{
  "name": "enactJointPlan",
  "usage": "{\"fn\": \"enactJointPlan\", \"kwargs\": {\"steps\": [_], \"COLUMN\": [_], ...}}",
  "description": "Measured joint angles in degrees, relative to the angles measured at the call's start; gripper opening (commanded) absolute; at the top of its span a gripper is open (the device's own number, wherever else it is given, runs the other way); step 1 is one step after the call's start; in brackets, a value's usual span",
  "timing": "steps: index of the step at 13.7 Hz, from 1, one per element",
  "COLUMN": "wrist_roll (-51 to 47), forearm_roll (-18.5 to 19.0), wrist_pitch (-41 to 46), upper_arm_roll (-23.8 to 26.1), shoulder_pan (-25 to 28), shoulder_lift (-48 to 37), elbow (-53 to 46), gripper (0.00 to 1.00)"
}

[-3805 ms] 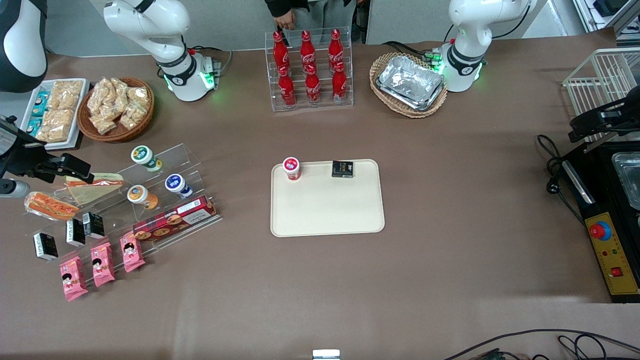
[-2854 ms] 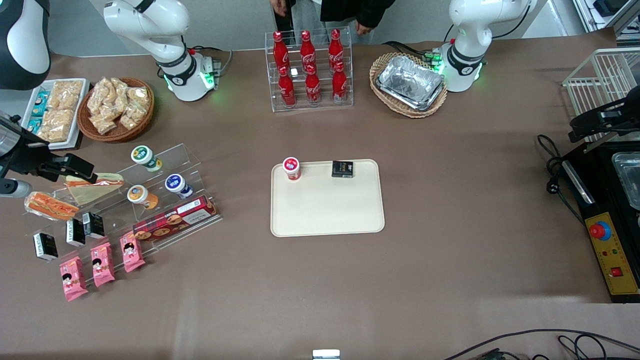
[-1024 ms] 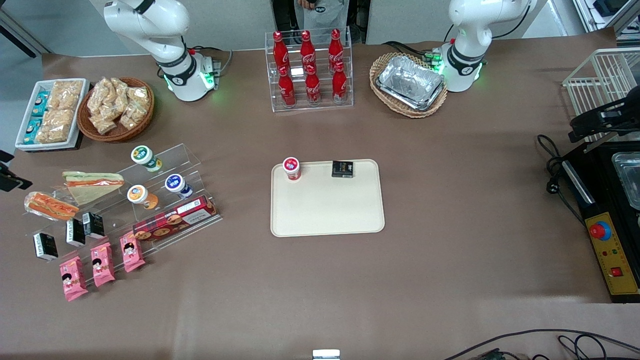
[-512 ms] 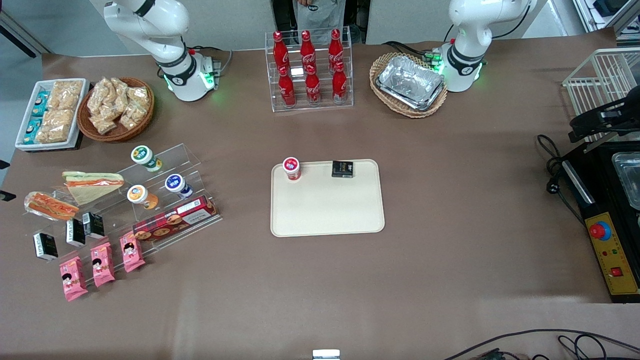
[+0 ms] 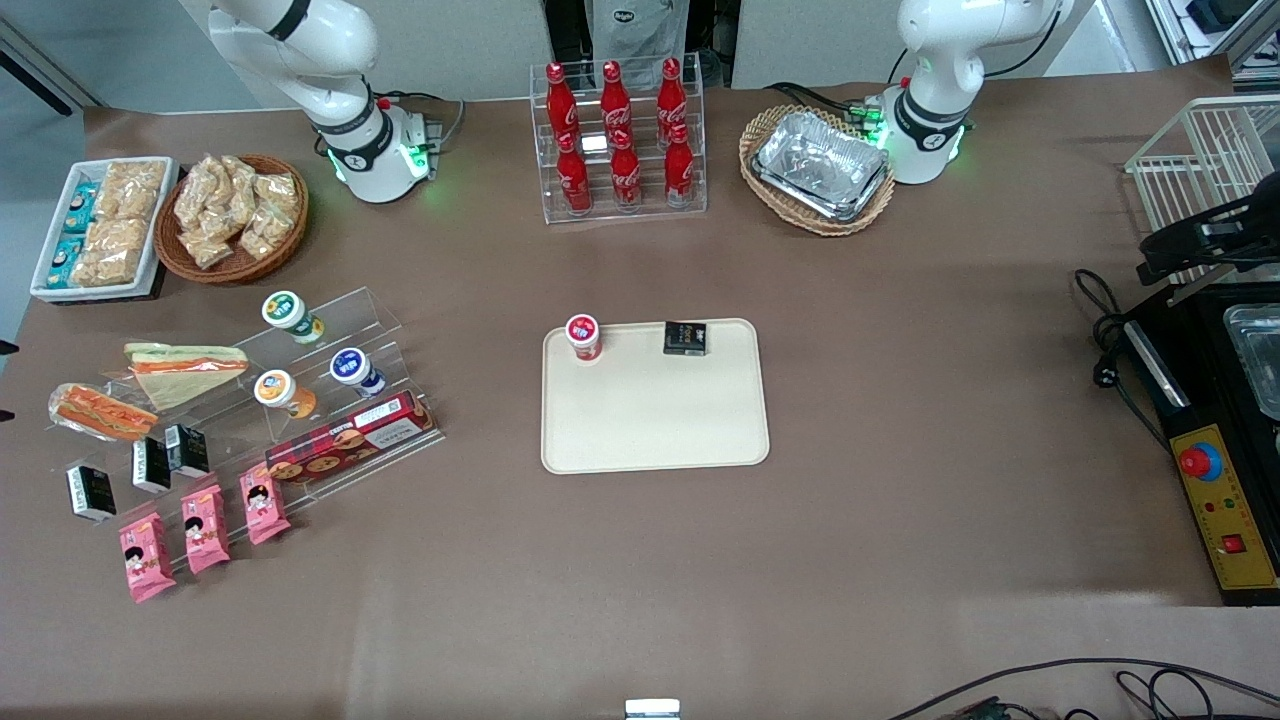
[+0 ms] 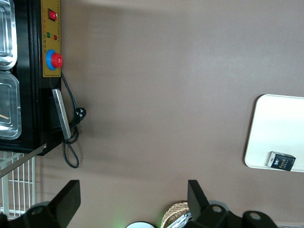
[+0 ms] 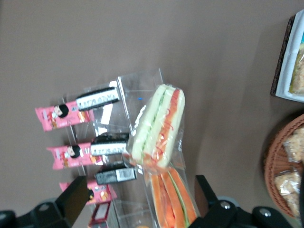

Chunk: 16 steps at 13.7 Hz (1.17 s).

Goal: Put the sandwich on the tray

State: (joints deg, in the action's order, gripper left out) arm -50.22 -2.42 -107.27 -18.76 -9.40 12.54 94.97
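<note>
The sandwich (image 5: 100, 412), a small wrapped wedge with an orange-red stripe, lies on the clear shelf at the working arm's end of the table. It also shows in the right wrist view (image 7: 159, 126). The gripper (image 7: 140, 192) is open and empty, well above the shelf, with the sandwich ahead of its spread fingers. Only the gripper's fingertips show in the front view, at its left edge. The cream tray (image 5: 655, 425) lies at mid-table, apart from the sandwich. It holds a red-capped bottle (image 5: 582, 336) and a black box (image 5: 685, 338).
A larger, flat triangular sandwich (image 5: 185, 362) lies beside the small one, farther from the front camera. The clear stepped shelf (image 5: 330, 400) also carries cups, black boxes (image 5: 150, 465), a biscuit pack and pink packs (image 5: 205, 535). A snack basket (image 5: 232, 218) and a white snack tray (image 5: 100, 225) stand farther back.
The gripper has drawn back from over the larger sandwich and almost left the front view past the table's end. Both sandwiches lie where they were.
</note>
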Motion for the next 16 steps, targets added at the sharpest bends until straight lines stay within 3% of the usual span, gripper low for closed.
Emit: {"fn": "enactJointPlan", "kwargs": {"steps": [4,11,16], "wrist_roll": [-8.5,-21.8,-23.7], "forearm_roll": [-5.8,-6.5,-7.6], "wrist_pitch": [-3.3,-4.0,-6.4], "upper_arm_roll": [0.0,0.0,0.0], "shoulder_pan": [-2.1,-2.5,-2.5], "shoulder_lift": [3.5,6.2,7.0], "elbow": [0.1,0.8,2.6], "gripper": [1.0,1.0,1.0]}}
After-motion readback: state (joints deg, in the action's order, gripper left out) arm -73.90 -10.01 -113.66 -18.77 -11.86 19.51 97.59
